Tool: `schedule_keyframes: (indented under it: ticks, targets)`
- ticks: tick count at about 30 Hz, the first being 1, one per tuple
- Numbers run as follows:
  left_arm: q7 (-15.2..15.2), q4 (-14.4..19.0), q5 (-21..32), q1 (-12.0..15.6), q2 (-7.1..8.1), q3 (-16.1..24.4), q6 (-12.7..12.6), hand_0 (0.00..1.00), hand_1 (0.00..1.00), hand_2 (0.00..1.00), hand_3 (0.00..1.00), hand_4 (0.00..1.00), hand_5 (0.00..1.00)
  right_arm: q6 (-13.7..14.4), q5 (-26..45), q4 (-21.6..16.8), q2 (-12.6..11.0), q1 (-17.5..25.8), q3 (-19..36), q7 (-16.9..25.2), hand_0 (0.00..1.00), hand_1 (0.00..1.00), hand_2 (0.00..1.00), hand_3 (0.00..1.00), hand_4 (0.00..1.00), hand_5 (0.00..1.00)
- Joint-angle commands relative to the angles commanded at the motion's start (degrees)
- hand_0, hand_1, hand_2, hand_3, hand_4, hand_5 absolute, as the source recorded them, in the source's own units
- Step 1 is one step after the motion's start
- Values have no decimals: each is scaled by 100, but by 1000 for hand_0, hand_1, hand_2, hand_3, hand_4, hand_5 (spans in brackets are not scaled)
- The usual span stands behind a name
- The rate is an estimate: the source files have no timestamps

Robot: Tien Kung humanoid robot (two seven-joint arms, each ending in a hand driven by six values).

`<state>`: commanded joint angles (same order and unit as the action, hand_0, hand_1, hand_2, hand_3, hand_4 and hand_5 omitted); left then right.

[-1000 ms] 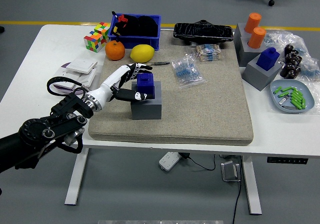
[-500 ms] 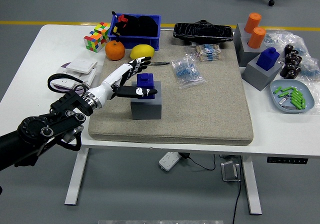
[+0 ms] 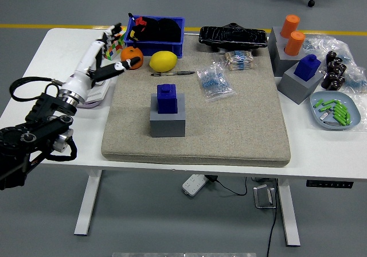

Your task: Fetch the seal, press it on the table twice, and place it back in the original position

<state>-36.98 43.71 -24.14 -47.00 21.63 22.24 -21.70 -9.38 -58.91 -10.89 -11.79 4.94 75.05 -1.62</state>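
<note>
Judging from where it hangs, our left robot hand [image 3: 106,50] is empty with fingers spread, near the orange [image 3: 132,57], well apart from the blue seal [image 3: 167,98]. The seal sits upright on its grey block [image 3: 167,121] on the mat [image 3: 229,125]. If pressing is not done, we should grasp the seal from above, squarely.

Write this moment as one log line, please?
left hand: open, over table's left, holding nothing | blue seal: on grey block | right hand: not in view
</note>
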Motion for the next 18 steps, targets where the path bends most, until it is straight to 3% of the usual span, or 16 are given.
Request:
schedule_keyframes:
  ticks: [1,8,18]
  targets:
    - [0,-58,103,-3,35,45,-15,753,675,627,730,934,202,0,-11,5,-1,2,11,-1,752,698,679,637,778,515]
    - [30,-992,503,-145,325,-50,76,722,652,592,710,910,186,40,-42,20,-17,-16,87,-11,753,698,678,637,778,516]
    - [453,-2147,957,-161,328,-765,285,718,653,595,710,903,173,95,-52,16,-29,-62,59,-23,751,698,678,637,778,516]
